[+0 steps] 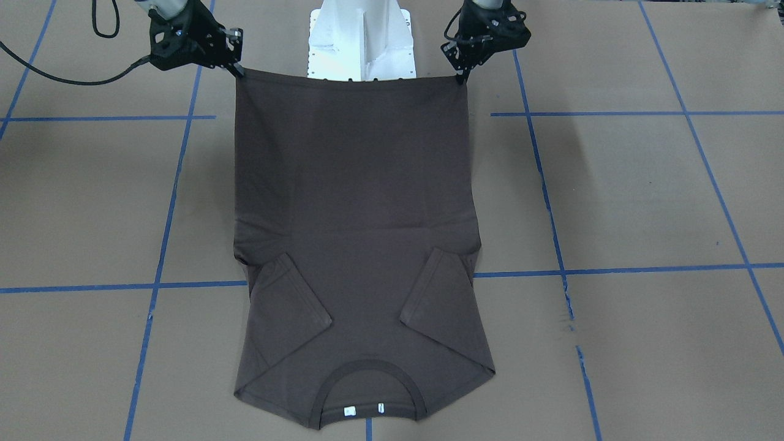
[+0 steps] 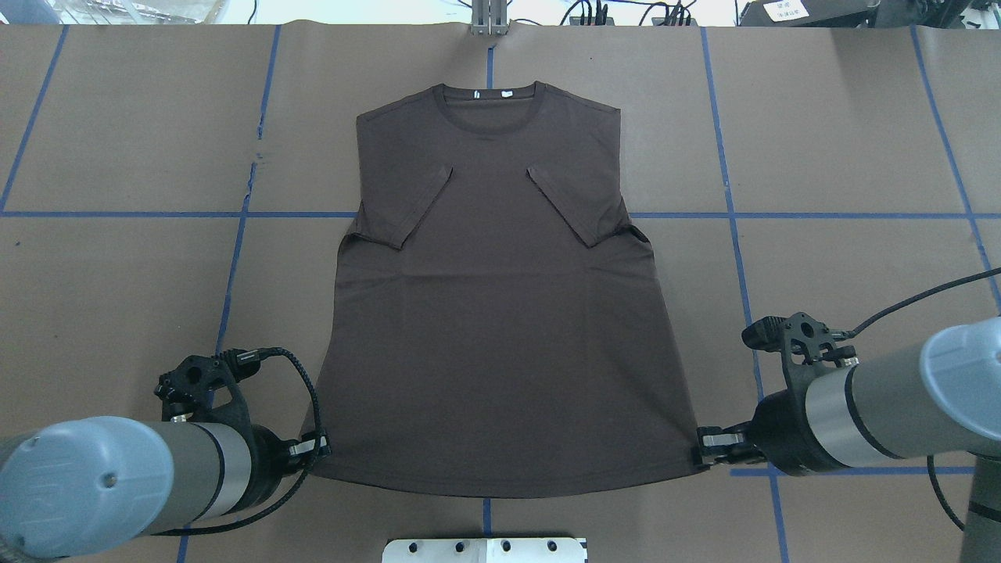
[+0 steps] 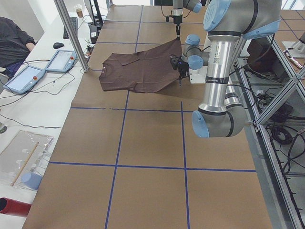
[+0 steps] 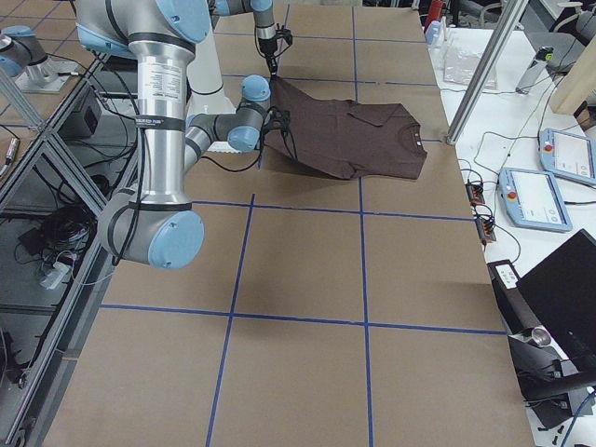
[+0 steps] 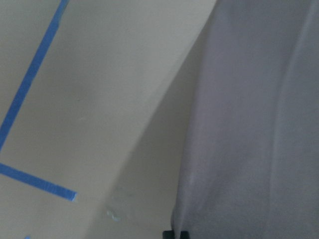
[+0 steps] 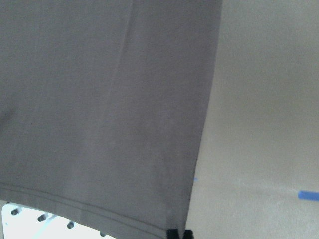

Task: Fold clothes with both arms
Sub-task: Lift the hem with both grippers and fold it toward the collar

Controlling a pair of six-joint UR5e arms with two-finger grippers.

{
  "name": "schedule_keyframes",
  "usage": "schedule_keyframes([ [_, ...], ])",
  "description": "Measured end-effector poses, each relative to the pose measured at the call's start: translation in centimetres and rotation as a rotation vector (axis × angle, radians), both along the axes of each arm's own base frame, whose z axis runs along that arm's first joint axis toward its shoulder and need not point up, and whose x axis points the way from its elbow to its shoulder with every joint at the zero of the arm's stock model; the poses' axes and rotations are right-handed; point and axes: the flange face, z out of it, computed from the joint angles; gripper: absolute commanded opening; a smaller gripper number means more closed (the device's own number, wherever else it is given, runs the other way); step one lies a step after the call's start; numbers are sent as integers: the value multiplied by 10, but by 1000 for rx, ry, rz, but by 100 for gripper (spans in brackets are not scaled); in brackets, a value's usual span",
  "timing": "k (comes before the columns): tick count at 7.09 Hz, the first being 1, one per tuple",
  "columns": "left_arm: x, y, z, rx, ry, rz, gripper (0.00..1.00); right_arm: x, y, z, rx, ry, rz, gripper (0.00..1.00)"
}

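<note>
From the front we see the T-shirt (image 1: 355, 202) with its collar end lying flat on the table (image 1: 643, 196). The left pincer (image 1: 460, 76) and the right pincer (image 1: 239, 72) each pinch one hem corner. From the sides we see the hem held above the table.

T-shirt (image 2: 500, 336): your dark brown tee, sleeves folded in, hem end raised
left gripper (image 2: 317, 451): clamped on a hem corner
right gripper (image 2: 704, 447): same, other corner
</note>
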Motion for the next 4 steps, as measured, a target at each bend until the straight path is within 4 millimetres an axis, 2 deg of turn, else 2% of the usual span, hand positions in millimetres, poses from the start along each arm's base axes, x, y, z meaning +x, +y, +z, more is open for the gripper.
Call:
schedule_keyframes([
  [2, -12, 34, -25, -2, 65, 98, 0, 21, 22, -18, -45, -54, -119, 0],
  [3, -12, 45, -30, -13, 82, 139, 0, 25, 22, -23, -57, -69, -141, 0],
  [4, -12, 49, -34, -21, 92, 158, 0, 27, 7, -25, -44, -84, -119, 0],
])
